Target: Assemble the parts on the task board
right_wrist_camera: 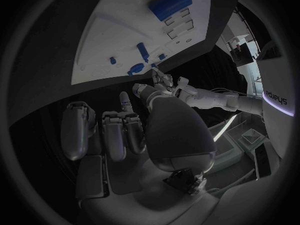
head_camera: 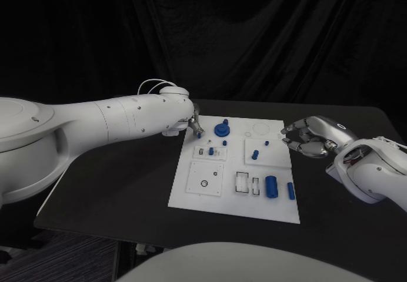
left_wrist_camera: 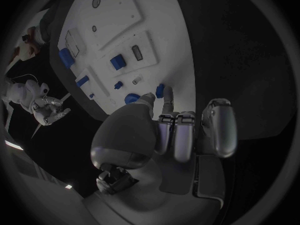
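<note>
white task board lies in the middle of the black table, with blue parts on it. my left hand is at the far left corner of the board. its fingertips come down on a small blue peg there; in the left wrist view the peg is touching the tip of one finger, and the other fingers are curled together beside it. i cannot tell if the peg is really pinched or only touched. just to the right of this peg stands a blue round knob, apart from my fingers.

my right hand hovers at the far right edge of the board, its fingers curled in with nothing between them. a short blue pin lies on the board to the left of this hand, not touching it. nearer to me, a big blue cylinder and a thin blue bar lie at the near right part of the board, well apart from both hands.
</note>
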